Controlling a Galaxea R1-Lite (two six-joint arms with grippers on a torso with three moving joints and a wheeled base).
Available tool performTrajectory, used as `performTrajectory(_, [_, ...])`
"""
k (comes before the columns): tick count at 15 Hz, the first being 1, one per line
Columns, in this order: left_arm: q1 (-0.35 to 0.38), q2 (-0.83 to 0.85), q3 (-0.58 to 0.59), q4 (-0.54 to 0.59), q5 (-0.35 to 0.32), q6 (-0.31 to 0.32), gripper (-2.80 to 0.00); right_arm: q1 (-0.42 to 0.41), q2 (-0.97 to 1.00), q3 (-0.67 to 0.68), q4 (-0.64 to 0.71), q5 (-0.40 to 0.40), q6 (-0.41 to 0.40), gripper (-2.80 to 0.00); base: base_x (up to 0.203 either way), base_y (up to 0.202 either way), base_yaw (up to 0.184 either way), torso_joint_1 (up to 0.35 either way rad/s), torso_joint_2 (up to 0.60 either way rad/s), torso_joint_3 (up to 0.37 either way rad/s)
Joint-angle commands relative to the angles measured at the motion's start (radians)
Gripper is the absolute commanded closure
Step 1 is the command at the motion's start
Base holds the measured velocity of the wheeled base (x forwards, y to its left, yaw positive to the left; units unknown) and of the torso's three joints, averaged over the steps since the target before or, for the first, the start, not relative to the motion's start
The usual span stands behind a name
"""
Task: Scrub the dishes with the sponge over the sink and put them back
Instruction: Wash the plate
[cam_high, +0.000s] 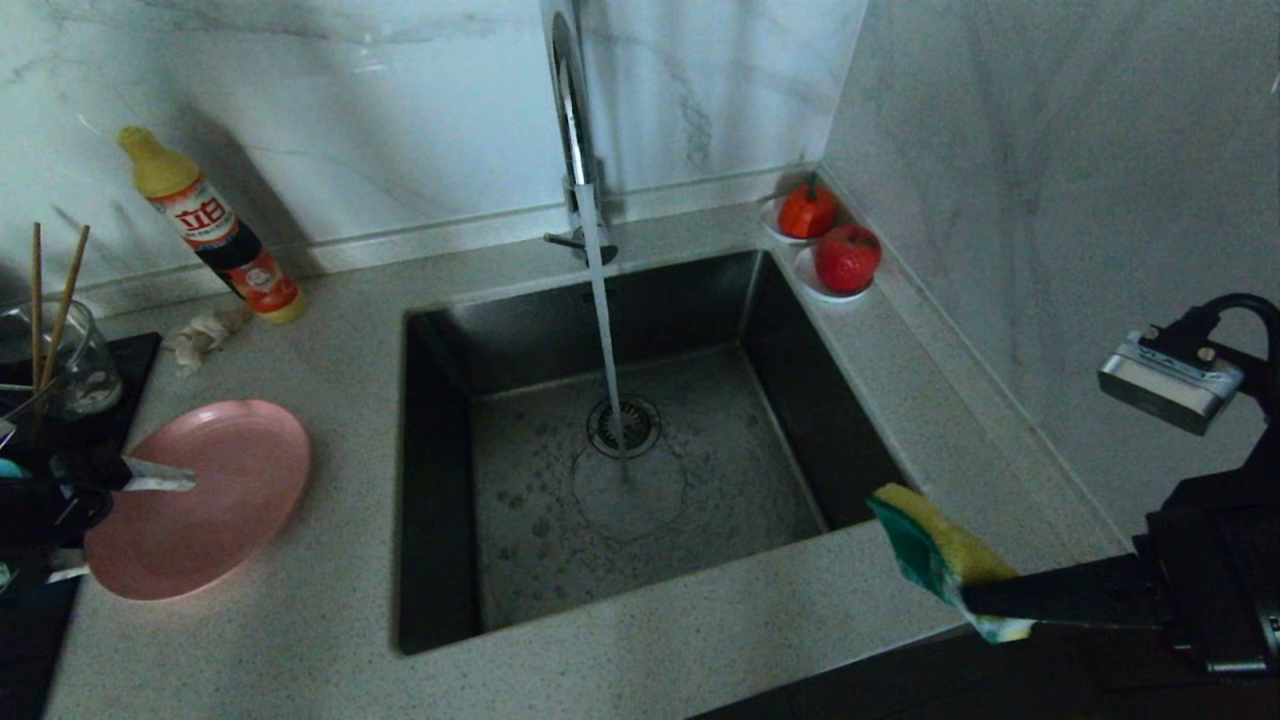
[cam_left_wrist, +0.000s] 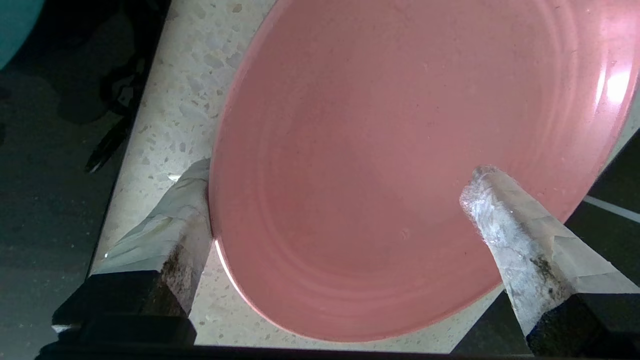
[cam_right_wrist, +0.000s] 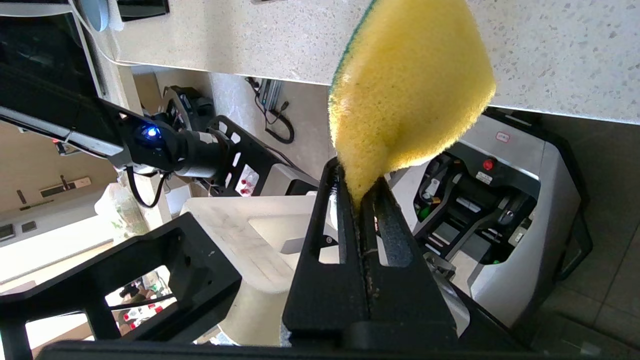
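At the lower right, the right pincer (cam_high: 985, 600) is clamped on the soft yellow rectangular sponge with a green scouring face (cam_high: 935, 555). At the lower left, the left pincer (cam_left_wrist: 345, 215) gapes, straddling the smooth, wide pink round plate (cam_high: 200, 495) on the speckled table (cam_high: 330, 630) (grasp pending, I judge): it must close on the rim, then carry it over the deep steel sink (cam_high: 700, 500).
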Motion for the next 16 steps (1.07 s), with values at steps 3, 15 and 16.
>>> performTrajectory(3, [0.001, 0.042, -0.002, -0.028, 0.005, -0.005, -2.8, 0.001, 0.013, -0.001, 0.002, 0.003, 0.002, 0.0, 0.0, 0.0, 0.0, 0.0, 0.0, 0.0])
performTrajectory(15, [0.001, 0.077, -0.019, -0.03, 0.009, 0.0, 0.0, 0.001, 0.024, -0.002, 0.0, 0.001, 0.002, 0.0, 0.0, 0.0, 0.0, 0.0, 0.0, 0.0])
performTrajectory(16, [0.0, 0.079, -0.033, -0.028, 0.022, -0.001, 0.0, 0.001, 0.024, -0.001, 0.0, 0.001, 0.002, 0.0, 0.0, 0.0, 0.0, 0.0, 0.0, 0.0])
